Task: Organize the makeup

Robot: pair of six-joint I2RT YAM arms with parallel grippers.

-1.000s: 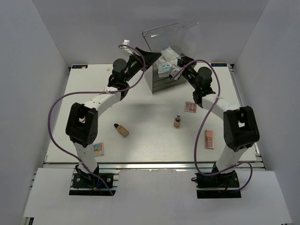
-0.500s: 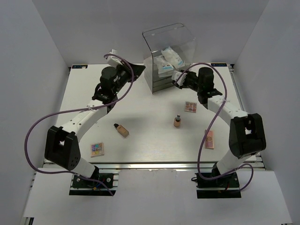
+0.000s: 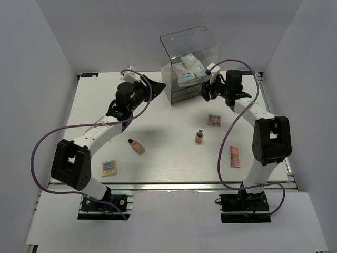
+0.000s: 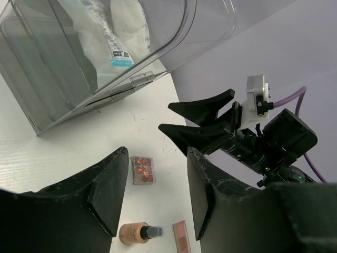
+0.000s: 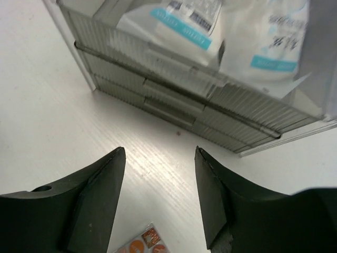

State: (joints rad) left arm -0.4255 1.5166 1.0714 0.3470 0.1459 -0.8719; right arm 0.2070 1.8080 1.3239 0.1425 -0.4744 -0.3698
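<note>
White tabletop (image 3: 163,142), left gripper (image 3: 156,84) and right gripper (image 3: 204,94) both gape empty near upper-centre acrylic box (image 3: 181,95), a careless swing could knock it

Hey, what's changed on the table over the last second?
Both arms drew back from the acrylic box: the left gripper moved left, the right gripper came down beside its right front. Both are open and empty. The packets, bottles and palettes stayed put.

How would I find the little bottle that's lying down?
Start at the tall clear box at the back of the table, then come toward the front-left, beside the left arm. The bottle there is tan with a dark cap, lying on its side; the other tan bottle stands upright, further right.
</note>
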